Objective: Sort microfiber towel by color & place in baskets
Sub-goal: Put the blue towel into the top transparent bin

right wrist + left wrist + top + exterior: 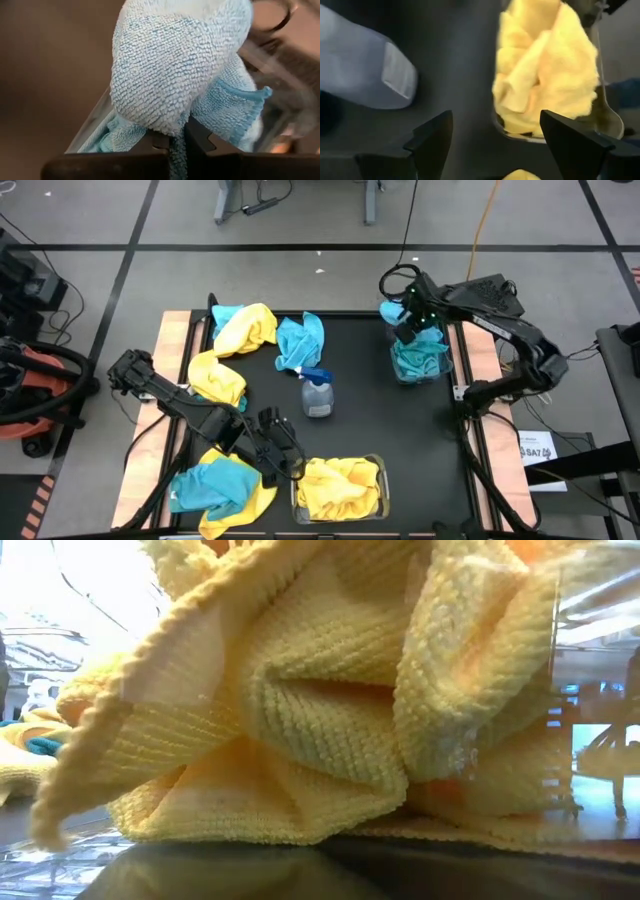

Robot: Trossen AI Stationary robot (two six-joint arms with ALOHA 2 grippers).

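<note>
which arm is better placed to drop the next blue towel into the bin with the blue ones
Right. Its hand is shut on a blue towel directly above the bin already holding blue towels. The left hand is open and empty beside the bin of yellow towels, far across the table.

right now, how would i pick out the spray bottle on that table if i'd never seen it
Start at the black table seen from above and look to its middle, between the basket of yellow cloths at the near edge and the basket of blue cloths on the right. The spray bottle is there, just below a loose blue cloth. It is the only hard, clear thing with a blue trigger among soft towels.
</note>
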